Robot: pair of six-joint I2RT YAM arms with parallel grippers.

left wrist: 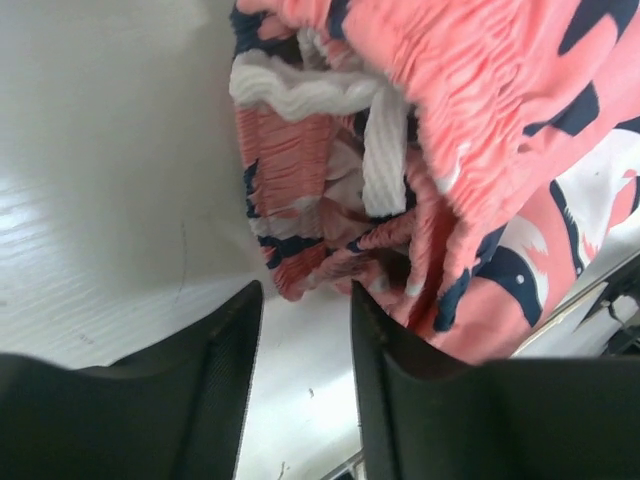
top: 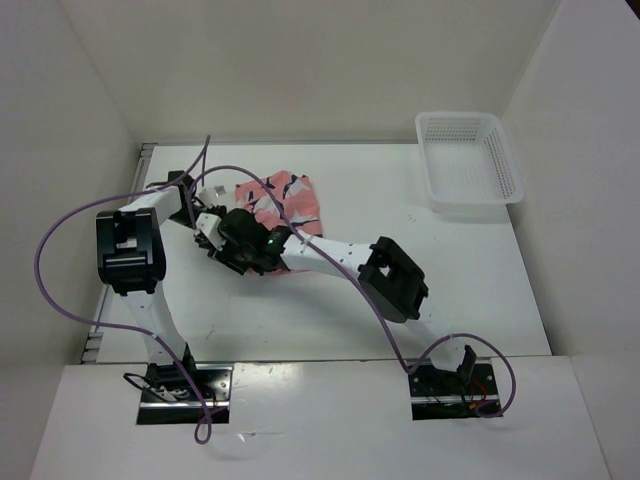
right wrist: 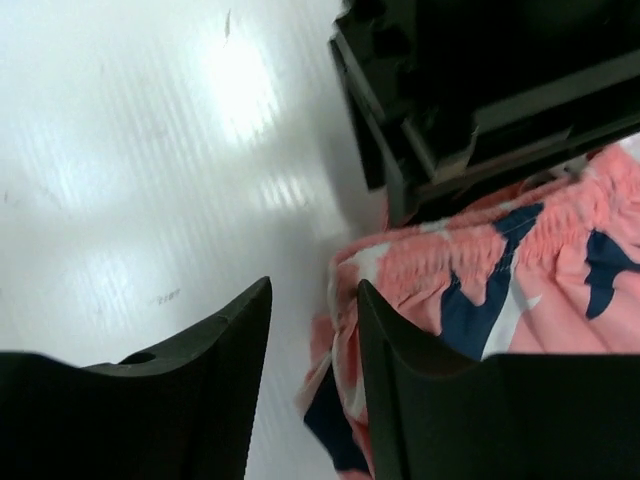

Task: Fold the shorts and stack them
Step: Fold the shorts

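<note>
Shorts (top: 290, 198) lie crumpled in a heap on the back-left-of-centre part of the table (top: 480, 300), coral-pink with navy and white shark print, not folded flat. Both arms reach in over the near-left edge of the heap and hide that part of it from the top camera. Left gripper (left wrist: 305, 300): fingers parted, bare white table showing in the gap between them, nothing clamped. The gathered waistband of the shorts (left wrist: 480, 120) sits just past the fingertips and drapes toward the right-hand finger (left wrist: 400, 380) – near it, but I can't tell whether it touches. A white ribbed band runs through that bunch. Right gripper (right wrist: 315, 300): released too, jaws apart, mostly table in the gap, with an edge of the shorts (right wrist: 500, 270) lying just beside the inner face of its right-hand finger (right wrist: 420, 400); the fabric is not pinched. The black housing of the left arm's wrist (right wrist: 480, 80) hangs just above the fabric in that view. The table is glossy white with a few small scuffs and light glare. A white mesh basket (top: 505, 160) sits at the back right corner, well apart from the shorts. Purple cable (top: 232, 167) loops over both arms – plain white panels close in the back and both sides.
</note>
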